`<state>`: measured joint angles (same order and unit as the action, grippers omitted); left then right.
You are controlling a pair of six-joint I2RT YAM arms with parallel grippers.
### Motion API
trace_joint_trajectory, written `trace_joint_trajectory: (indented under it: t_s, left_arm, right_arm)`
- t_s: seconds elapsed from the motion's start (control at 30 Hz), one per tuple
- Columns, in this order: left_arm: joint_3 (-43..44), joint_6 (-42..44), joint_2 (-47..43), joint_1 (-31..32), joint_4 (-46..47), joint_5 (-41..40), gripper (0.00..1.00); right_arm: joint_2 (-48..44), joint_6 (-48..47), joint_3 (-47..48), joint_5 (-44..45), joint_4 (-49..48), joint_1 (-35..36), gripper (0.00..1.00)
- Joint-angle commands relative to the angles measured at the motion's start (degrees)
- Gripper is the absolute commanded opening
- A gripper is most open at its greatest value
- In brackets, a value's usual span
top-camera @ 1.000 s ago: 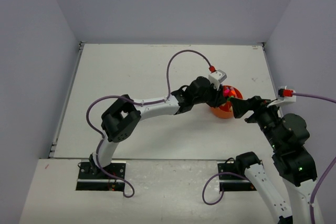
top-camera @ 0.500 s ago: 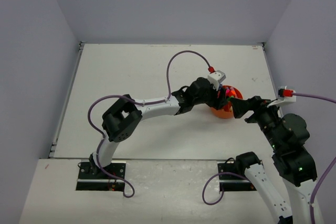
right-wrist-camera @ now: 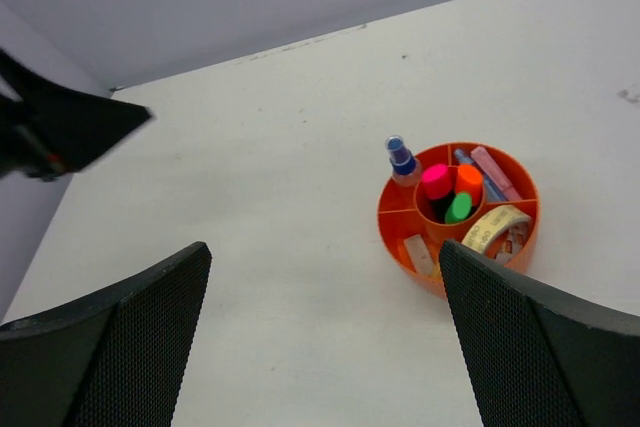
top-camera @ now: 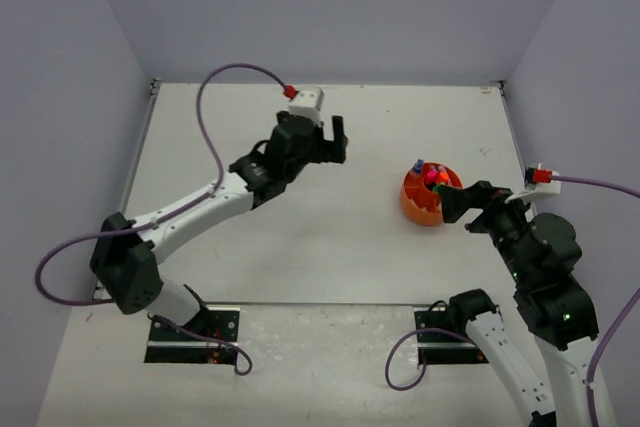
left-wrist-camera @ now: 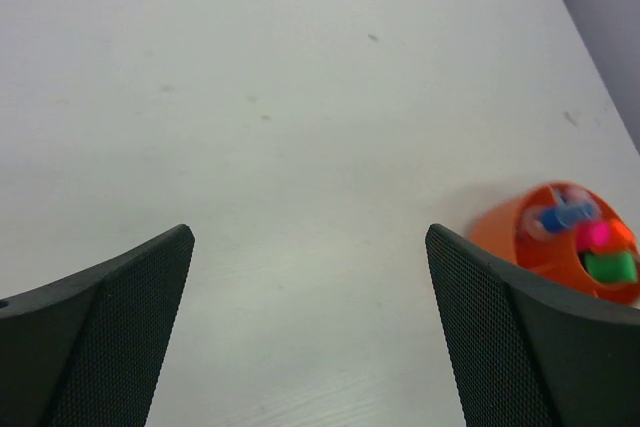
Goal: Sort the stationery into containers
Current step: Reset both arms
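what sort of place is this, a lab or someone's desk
Most likely a robot lab test cell: a white table boxed in by plain grey walls, a left arm and right arm bolted at its near edge, and an orange pot of stationery.

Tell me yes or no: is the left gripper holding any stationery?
No: in the left wrist view the left gripper stands wide open with only bare white table between its jaws.

The pot point(right-wrist-camera: 388, 230) sits on the desk point(top-camera: 330, 247). Seen from the right wrist, three highlighters point(right-wrist-camera: 450, 192) stand in its middle cell, a small bottle point(right-wrist-camera: 402, 160) in its left cell, a band point(right-wrist-camera: 495, 227) in its near-right one. The right claw point(top-camera: 455, 203) is high up and some way off the pot, the left claw point(top-camera: 333, 139) well left of it.
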<state>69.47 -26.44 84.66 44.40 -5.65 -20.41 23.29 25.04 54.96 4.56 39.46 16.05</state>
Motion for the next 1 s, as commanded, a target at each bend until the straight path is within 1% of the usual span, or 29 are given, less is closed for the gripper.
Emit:
trace_joint_trajectory:
  t_s: [0.0,0.13,0.2,0.3,0.37,0.47,0.57,0.7,0.83,0.97]
  left_arm:
    - [-5.0,-6.2,-13.7,-5.4,-12.9,-15.4,1.0]
    - [-7.1,-7.3,-23.0,-9.5,-23.4,-22.1,1.0]
    - [-6.6,-7.3,-27.0,-9.7,-28.0,-27.4,1.0]
    - [-4.5,-6.3,-32.7,-9.8,-34.2,-31.0,1.0]
    - [-3.7,-5.6,-34.8,-9.8,-38.9,-32.8,1.0]
    - [-4.5,-5.0,-39.2,-9.8,-42.6,-35.7,1.0]
    - [-8.9,-3.7,-44.7,-9.8,-42.4,-36.3,1.0]
    - [-13.8,-2.3,-49.4,-9.8,-39.8,-36.9,1.0]
    - [-16.6,-1.8,-51.1,-9.8,-37.3,-37.1,1.0]
    - [-17.3,-0.9,-50.7,-9.8,-35.3,-36.1,1.0]
  right_arm:
    - [-0.2,-3.5,0.9,9.5,1.7,0.4,0.99]
    - [-1.7,-5.1,2.2,15.2,3.6,3.9,0.99]
    - [-2.4,-5.7,3.1,19.1,5.4,6.9,0.99]
    - [-2.6,-6.7,5.5,26.5,10.2,9.7,0.99]
    - [-3.1,-6.9,7.1,27.1,12.9,9.9,0.99]
    - [-3.8,-7.0,8.9,27.0,15.6,9.9,0.99]
    - [-5.1,-7.4,9.3,28.8,17.9,9.9,0.99]
    - [-7.6,-7.9,7.5,28.2,16.5,9.9,0.99]
    - [-7.6,-7.7,7.2,27.9,16.3,9.9,0.99]
    - [-7.8,-7.4,7.1,27.8,16.0,9.9,0.99]
